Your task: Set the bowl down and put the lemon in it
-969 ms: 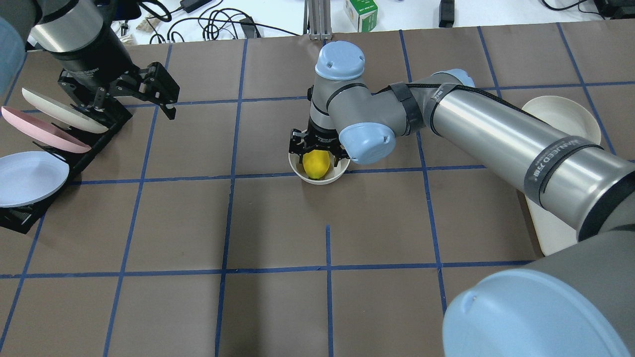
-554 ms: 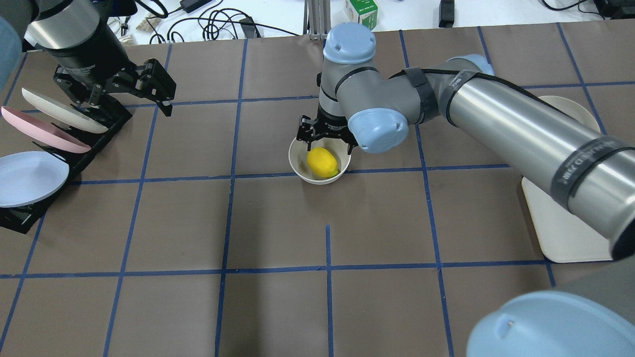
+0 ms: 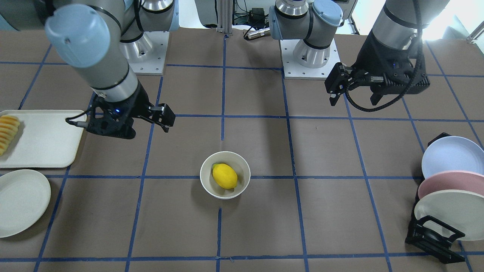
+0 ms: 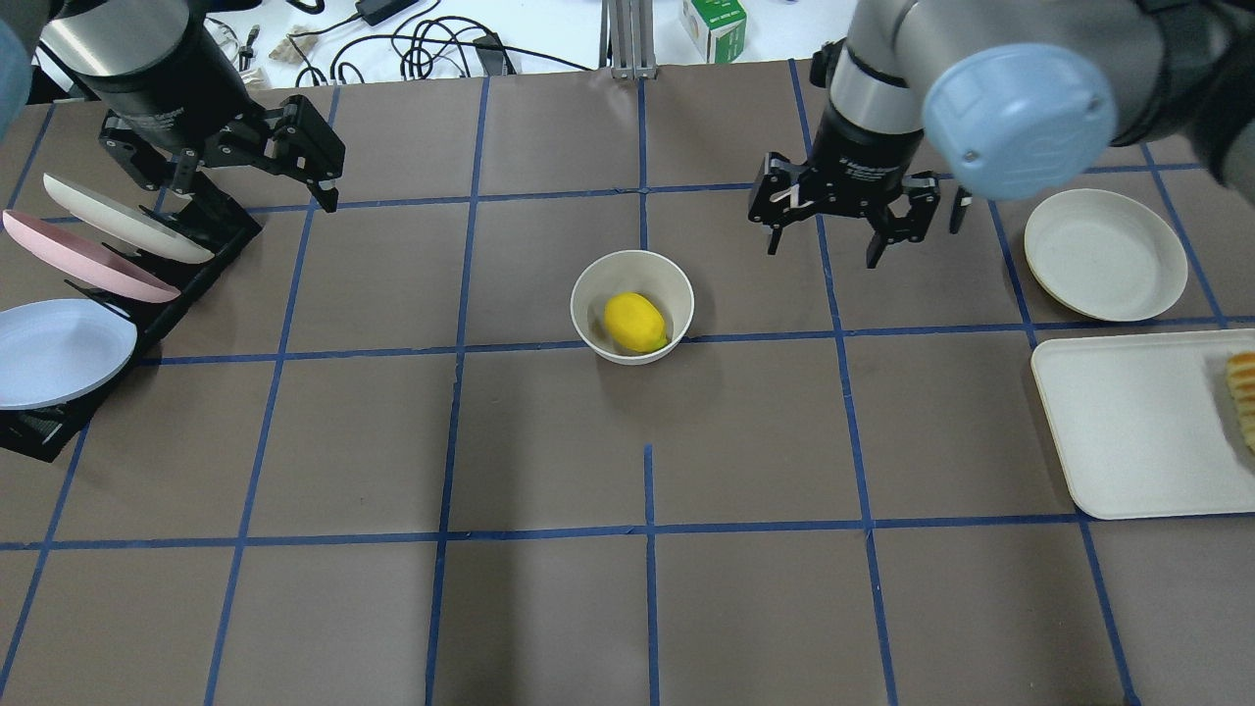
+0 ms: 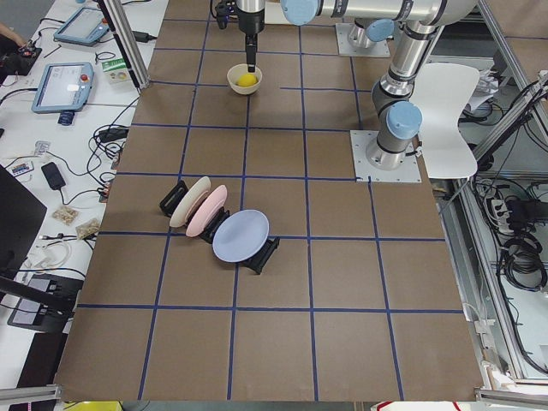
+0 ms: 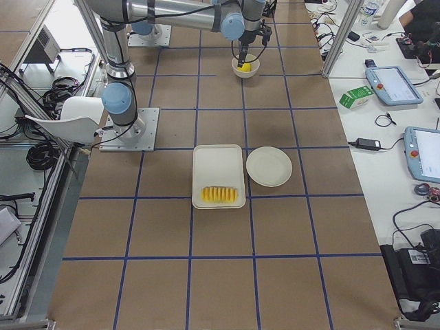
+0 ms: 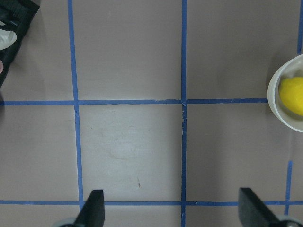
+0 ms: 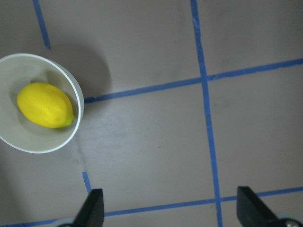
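The off-white bowl [image 4: 588, 294] stands upright near the table's middle. The yellow lemon [image 4: 635, 323] lies inside it, free of any gripper. Both also show in the front view, the bowl [image 3: 206, 181] with the lemon [image 3: 224, 176] in it. My right gripper [image 4: 822, 250] hangs open and empty above the table, to the right of the bowl and a little beyond it. Its wrist view [image 8: 173, 208] has the bowl [image 8: 78, 106] and lemon [image 8: 45, 105] at the left. My left gripper [image 4: 260, 191] is open and empty at the far left, by the plate rack. Its wrist view [image 7: 173, 205] catches the bowl [image 7: 274, 101] at the right edge.
A black rack [image 4: 211, 260] at the left holds an off-white, a pink and a light-blue plate. At the right an off-white plate [image 4: 1105, 253] lies beyond a white tray [image 4: 1128, 422] with a ridged bread roll.
My right gripper has let go of the lemon, risen out of the bowl and swung away to the right. The lemon now rests in the bowl. The left gripper drifted slightly farther back.
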Robot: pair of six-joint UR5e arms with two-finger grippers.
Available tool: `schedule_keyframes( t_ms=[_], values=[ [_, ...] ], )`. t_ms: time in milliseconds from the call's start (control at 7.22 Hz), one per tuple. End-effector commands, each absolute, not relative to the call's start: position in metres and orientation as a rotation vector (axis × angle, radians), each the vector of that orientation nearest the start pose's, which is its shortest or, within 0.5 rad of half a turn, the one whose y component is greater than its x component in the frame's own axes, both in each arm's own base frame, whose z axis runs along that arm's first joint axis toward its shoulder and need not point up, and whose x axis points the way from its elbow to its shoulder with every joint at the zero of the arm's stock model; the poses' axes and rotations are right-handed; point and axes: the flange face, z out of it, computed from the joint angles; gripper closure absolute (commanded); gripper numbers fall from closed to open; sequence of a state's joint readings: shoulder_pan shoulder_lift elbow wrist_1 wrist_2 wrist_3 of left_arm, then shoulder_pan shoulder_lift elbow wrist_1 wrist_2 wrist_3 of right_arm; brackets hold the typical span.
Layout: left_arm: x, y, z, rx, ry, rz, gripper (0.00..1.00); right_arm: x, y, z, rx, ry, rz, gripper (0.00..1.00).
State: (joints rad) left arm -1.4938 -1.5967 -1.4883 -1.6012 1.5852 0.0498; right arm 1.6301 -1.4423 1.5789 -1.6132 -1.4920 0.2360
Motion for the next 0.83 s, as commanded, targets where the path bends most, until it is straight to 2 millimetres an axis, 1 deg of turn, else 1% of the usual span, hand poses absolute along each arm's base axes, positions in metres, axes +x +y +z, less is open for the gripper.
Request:
schedule_keyframes(
  t_ms=[0, 138, 415, 692],
  values=[
    [-0.094, -0.5129, 0.5108, -0.046, 3.129, -0.03, 0.0, 0.147, -0.48, 0.4722, 0.286, 3.094, 0.154, 0.0],
    [-0.0956, -0.5103, 0.5086, -0.039, 3.128, -0.023, 0.0, 0.1483, -0.4714, 0.4776, 0.279, 3.102, 0.144, 0.0],
    [-0.0955, -0.5111, 0.5087, -0.041, 3.128, -0.025, 0.0, 0.1399, -0.471, 0.4783, 0.287, 3.157, 0.156, 0.0],
    [-0.0955, -0.5119, 0.5063, -0.041, 3.128, -0.016, 0.0, 0.1419, -0.4701, 0.4784, 0.297, 3.151, 0.154, 0.0]
  ],
)
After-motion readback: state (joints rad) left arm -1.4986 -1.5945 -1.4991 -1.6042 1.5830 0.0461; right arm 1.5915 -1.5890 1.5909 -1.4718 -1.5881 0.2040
